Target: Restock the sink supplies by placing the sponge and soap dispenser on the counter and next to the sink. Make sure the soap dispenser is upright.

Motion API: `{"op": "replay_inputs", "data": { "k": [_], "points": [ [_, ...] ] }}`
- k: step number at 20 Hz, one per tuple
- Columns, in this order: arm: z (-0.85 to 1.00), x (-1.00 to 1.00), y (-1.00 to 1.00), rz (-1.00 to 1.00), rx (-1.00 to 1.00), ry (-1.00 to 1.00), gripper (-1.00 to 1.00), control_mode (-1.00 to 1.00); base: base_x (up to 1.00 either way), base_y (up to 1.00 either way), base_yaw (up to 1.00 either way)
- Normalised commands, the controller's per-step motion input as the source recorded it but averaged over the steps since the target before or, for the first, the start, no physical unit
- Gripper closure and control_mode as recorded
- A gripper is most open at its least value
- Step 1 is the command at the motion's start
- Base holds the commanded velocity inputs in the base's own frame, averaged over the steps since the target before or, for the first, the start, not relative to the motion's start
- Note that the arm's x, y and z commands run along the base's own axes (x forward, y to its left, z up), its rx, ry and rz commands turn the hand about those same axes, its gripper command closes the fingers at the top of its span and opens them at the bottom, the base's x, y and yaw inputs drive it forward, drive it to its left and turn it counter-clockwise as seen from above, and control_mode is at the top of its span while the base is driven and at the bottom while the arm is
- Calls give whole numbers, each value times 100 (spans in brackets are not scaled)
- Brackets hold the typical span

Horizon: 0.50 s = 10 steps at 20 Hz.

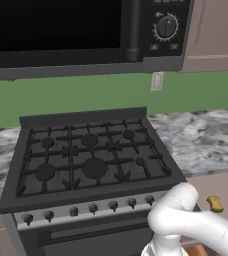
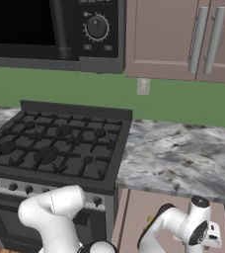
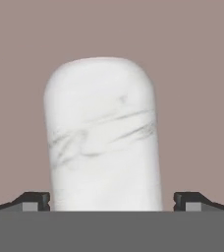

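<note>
Pale and faintly veined, the soap dispenser fills the middle of the hand view, a rounded whitish body seen against the flat brown bottom of an open drawer. Its lower part runs down between the two dark fingertips, and I cannot tell from this tilted camera whether it stands upright. The gripper has its fingers spread wide to either side of the bottle: the left tip sits at the bottle's edge, while the right tip stands a little off it, so the jaws bracket the bottle without clamping it.

From the right base view, the arm reaches low, its hand below the front edge of the counter and before the brown lower cabinets. A small yellow-orange piece, seemingly the sponge, shows at that same low level, under the counter's edge and just right of the arm's white elbow; it appears as a tiny yellow speck in the right base view.

Further out, the marbled counter runs right from a black gas stove with a row of knobs. Above the stove hangs a microwave with a dial. A wall outlet is set in the green wall, and brown upper cabinets with bar handles hang over the counter.
</note>
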Motion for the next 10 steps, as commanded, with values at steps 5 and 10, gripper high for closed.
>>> {"op": "replay_inputs", "data": {
  "k": [5, 10],
  "points": [
    [-27, -17, 4, 3, 3, 0, -100, -100, 0, 0, 0],
    [-55, -16, 2, 5, 1, 1, 100, -100, 0, 0, 0]
  ]
}}
